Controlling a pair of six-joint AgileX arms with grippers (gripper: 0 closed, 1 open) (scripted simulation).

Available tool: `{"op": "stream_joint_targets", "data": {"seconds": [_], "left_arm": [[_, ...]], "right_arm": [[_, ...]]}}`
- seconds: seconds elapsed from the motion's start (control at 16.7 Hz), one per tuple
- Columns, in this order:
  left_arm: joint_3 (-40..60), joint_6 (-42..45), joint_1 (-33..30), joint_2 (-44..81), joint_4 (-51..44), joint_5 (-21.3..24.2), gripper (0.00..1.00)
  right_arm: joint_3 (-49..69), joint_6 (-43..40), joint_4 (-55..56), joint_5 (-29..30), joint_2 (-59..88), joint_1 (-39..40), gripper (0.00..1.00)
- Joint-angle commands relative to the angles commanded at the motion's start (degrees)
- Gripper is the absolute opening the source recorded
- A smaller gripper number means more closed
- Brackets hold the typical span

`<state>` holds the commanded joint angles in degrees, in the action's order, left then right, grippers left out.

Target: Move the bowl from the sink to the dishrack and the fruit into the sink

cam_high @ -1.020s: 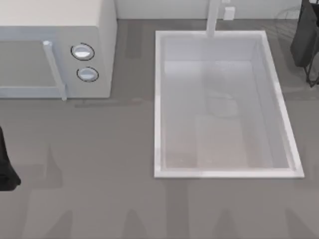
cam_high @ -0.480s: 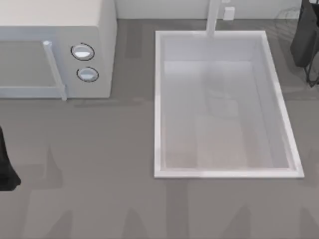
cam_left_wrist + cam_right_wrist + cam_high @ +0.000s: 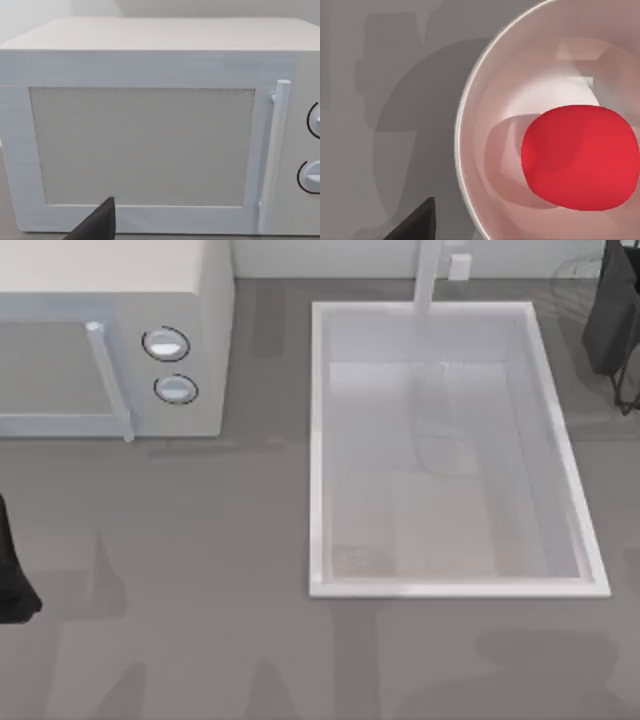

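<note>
From above, we are looking down on the grey table. The white microwave is standing at its far left. The sink is lying right of centre, with its faucet post rising from the far rim. The thin grey wires of the dishrack are showing faintly at the far right corner. A dark object is standing just beside them, at that corner. Our left arm is sitting parked at the left edge, well apart from the sink.

In the left wrist view we are facing the microwave's door and its upright handle. A dark wedge of the left gripper is poking in low. We cannot tell whether this pincer is apart or together.

In the right wrist view we are hovering close over the red fruit. It is resting inside a pale, glossy round dish, possibly a shallow bowl, though at this range we are unsure. The dish is sitting on the grey table, and a broad shadow is falling beside it. A dark wedge of the right gripper is showing outside the dish's rim, apart from the fruit. Here too we cannot tell how the pincer is standing.
</note>
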<state>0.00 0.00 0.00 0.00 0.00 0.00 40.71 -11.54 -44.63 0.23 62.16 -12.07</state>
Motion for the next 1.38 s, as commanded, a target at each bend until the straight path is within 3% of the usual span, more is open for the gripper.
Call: {"op": "stream_joint_targets", "data": {"seconds": [0.36,0.84,1.08,1.38], "left_arm": [[0.0,0.0,0.0,0.0,0.0,0.0,1.0],[0.0,0.0,0.0,0.0,0.0,0.0,1.0],[0.0,0.0,0.0,0.0,0.0,0.0,1.0],[0.0,0.0,0.0,0.0,0.0,0.0,1.0]], "right_arm": [[14.75,-4.12,-14.67,-0.1,21.47,-4.08,1.0],[16.92,-4.69,-16.54,-0.19,24.29,-4.45,1.0],[12.49,-4.79,-10.47,0.02,28.01,-4.26,1.0],[6.15,-4.58,5.15,-0.05,33.1,-4.35,1.0]]}}
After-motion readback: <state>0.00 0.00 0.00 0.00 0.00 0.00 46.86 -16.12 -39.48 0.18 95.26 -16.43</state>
